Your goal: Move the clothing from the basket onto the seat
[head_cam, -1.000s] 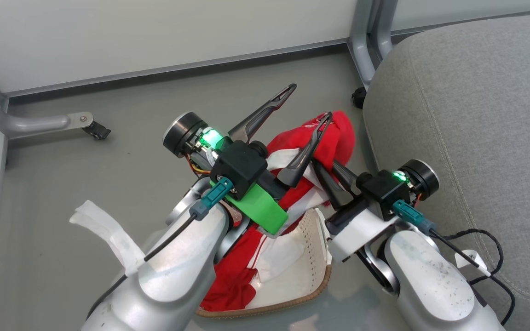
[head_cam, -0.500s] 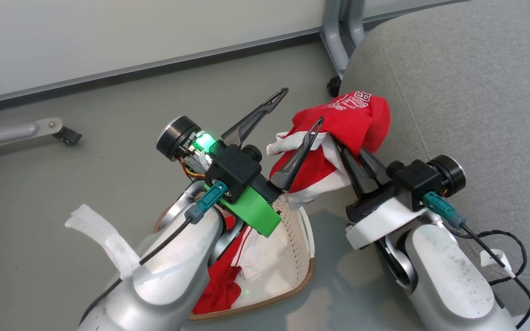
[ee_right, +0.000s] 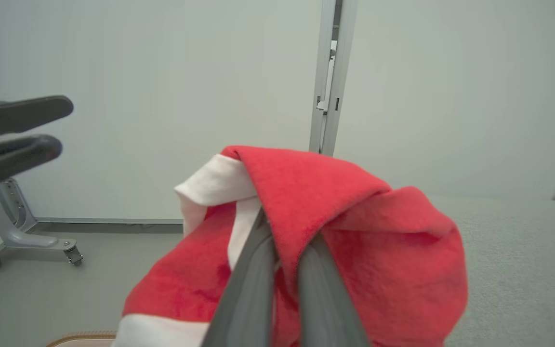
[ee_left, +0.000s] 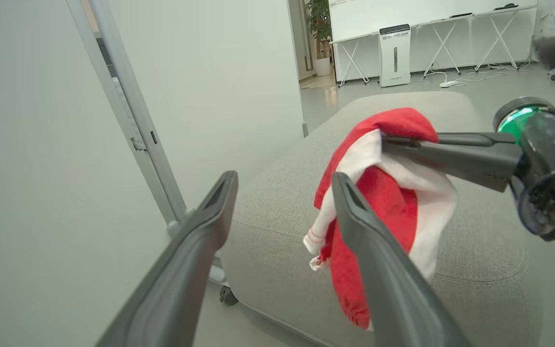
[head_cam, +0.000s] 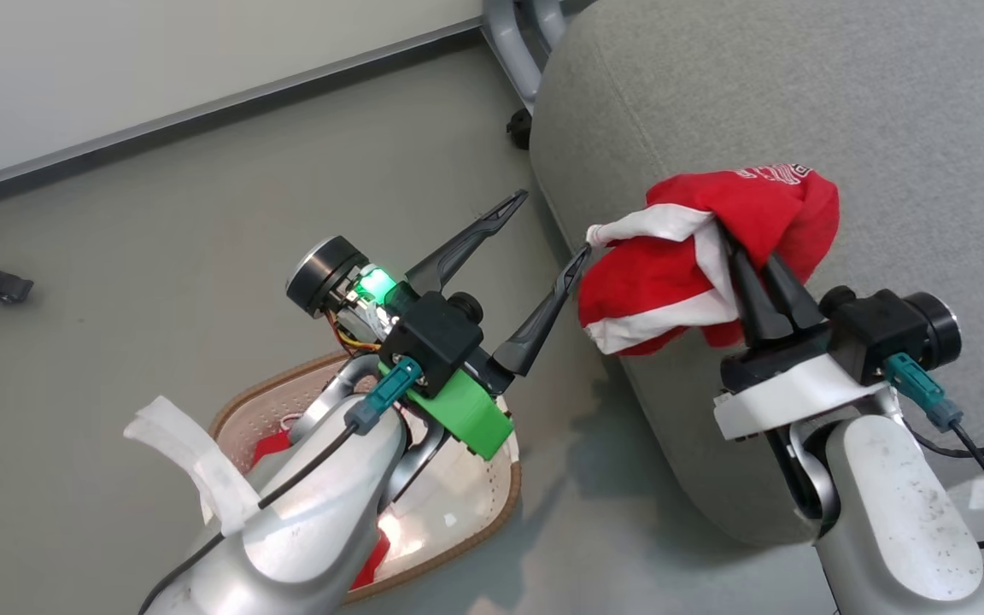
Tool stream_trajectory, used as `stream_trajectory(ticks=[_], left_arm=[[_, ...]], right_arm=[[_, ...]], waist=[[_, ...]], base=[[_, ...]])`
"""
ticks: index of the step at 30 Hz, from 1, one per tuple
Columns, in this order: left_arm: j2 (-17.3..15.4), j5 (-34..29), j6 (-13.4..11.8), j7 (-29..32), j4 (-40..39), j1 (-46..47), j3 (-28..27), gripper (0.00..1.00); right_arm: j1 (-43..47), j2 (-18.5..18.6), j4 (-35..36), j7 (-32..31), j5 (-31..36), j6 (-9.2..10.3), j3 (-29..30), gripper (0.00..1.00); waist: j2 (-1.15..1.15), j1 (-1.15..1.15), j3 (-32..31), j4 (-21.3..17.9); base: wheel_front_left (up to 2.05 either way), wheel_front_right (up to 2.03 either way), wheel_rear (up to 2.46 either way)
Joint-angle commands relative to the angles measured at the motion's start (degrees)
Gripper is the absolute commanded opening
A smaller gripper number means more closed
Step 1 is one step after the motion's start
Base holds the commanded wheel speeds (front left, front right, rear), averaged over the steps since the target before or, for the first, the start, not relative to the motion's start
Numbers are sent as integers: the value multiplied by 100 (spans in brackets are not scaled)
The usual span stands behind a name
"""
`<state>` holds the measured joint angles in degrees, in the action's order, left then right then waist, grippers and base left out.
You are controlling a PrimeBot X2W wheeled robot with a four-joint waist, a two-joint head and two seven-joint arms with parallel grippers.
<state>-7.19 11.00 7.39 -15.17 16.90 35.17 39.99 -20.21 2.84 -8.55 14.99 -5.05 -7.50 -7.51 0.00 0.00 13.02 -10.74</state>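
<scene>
Fingers [head_cam: 752,299] of the right gripper [head_cam: 748,256] are pressed together on a fold of the red garment [head_cam: 671,282], and the cloth covers their tips. The garment is bunched into a lump above the left edge of the grey seat [head_cam: 842,102]. From the head view its long axis runs from lower left to upper right. The end with the white trim points toward the left gripper [head_cam: 553,224], and the end with white letters lies further over the cushion.

In the left wrist view the garment [ee_left: 388,202] hangs down from the pinch in front of the seat [ee_left: 277,217], so there its long axis is nearly upright. I cannot tell if the cloth touches the cushion.

The left gripper has its two fingers [ee_left: 210,221] spread wide and holds nothing. One fingertip is just beside the white corner of the garment.

The basket [head_cam: 458,547] stands on the floor [head_cam: 159,256] under the left arm, beside the seat. Some red cloth [head_cam: 270,444] of another garment shows inside it.
</scene>
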Motion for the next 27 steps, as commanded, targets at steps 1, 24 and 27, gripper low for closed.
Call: stream_trajectory(ticks=[1,24,27], left_arm=[[-50,-15,3,4,0,-82,-2,100],[-163,-160,2,3,-107,-22,-42,100],[-213,-221,3,3,-109,117,-21,100]], right_arm=[[94,14,61,30,19,2,98,0],[-584,230,516,30,-153,2,1280,0],[-1049,368,582,29,-162,2,1505,0]], waist=[[0,0,147,-287],[0,0,643,-520],[0,0,916,-449]], base=[[0,0,0],[0,0,0],[0,0,0]])
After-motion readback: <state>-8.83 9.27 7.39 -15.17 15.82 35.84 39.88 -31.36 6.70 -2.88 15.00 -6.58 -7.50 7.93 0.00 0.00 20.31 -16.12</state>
